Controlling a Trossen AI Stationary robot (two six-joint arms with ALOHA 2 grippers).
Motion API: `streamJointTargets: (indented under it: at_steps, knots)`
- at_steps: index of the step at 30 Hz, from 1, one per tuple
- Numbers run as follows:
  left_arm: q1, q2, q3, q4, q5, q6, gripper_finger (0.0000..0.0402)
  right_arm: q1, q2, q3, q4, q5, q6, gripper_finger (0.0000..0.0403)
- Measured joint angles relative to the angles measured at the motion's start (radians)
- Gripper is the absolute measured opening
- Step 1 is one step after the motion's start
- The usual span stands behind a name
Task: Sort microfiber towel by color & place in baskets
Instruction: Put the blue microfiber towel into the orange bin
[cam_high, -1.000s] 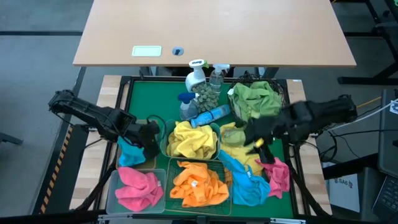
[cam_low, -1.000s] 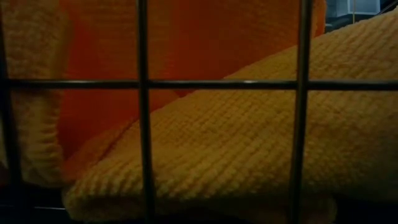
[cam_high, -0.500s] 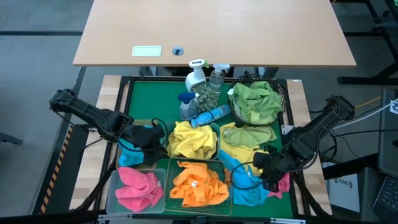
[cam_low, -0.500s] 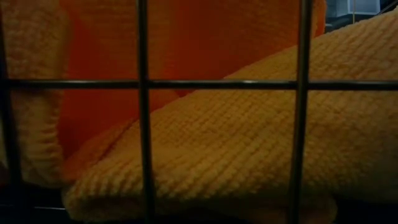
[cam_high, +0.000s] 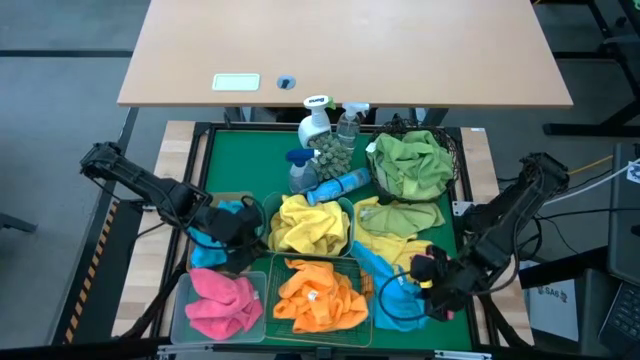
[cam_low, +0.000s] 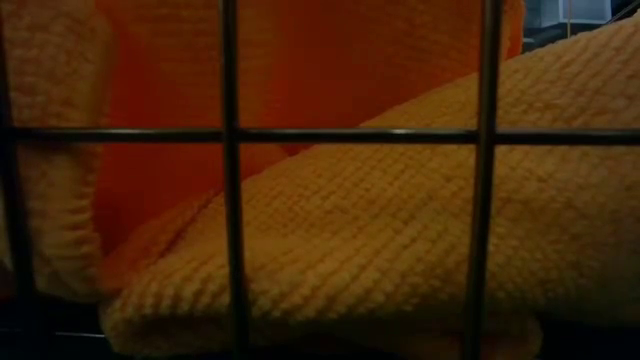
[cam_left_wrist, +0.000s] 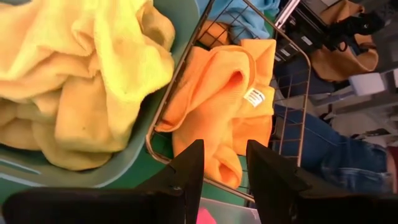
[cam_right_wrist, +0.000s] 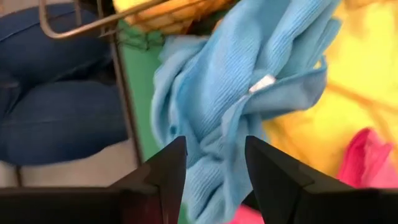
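Both grippers spread empty: right gripper (cam_right_wrist: 211, 165) poised over loose blue towel (cam_right_wrist: 249, 74) beside the green wire basket (cam_high: 362, 268), presumably to grab it; left gripper (cam_left_wrist: 221, 171) near teal tub (cam_left_wrist: 180, 37).

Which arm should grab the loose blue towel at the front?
Right. The right gripper hovers over the blue towel, fingers open; the left gripper sits across the table by the yellow towels.
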Motion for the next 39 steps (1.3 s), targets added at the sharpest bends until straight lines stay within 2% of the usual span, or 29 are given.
streamJointTargets:
  at_steps: [2,12,15,20,21,24,28,33,39]
  knots:
    - [-0.006,0.000,0.000,0.000,-0.020,0.008,0.0114,0.008,0.000,-0.021,0.014,0.029,0.000,0.0166]
    - [-0.012,0.000,0.000,0.001,-0.056,0.025,0.0114,0.007,0.000,-0.108,0.016,0.041,-0.009,0.0160]
    - [-0.011,0.000,0.000,0.001,-0.094,0.025,0.0114,0.007,0.000,-0.116,0.016,0.050,-0.014,0.0129]
    - [-0.011,0.000,0.000,0.002,-0.167,0.026,0.0114,0.007,0.000,-0.116,0.070,0.070,-0.094,0.0022]
    - [-0.011,0.000,0.000,0.002,-0.174,0.026,0.0114,0.007,0.000,-0.116,0.082,0.082,-0.112,0.0012]
    - [-0.011,0.000,0.000,0.004,-0.184,0.035,0.0114,0.000,-0.001,-0.115,0.119,0.119,-0.123,0.0021]
    - [-0.011,0.000,0.000,0.033,-0.226,0.119,0.0114,-0.041,-0.002,-0.067,0.113,0.128,-0.193,0.0010]
    - [-0.008,0.000,0.000,0.115,-0.248,0.207,0.0114,-0.110,-0.003,0.054,0.109,0.162,-0.371,0.0009]
    - [-0.008,0.000,0.000,0.264,-0.250,0.455,0.0114,-0.198,-0.003,0.225,0.111,0.236,-0.602,0.0005]
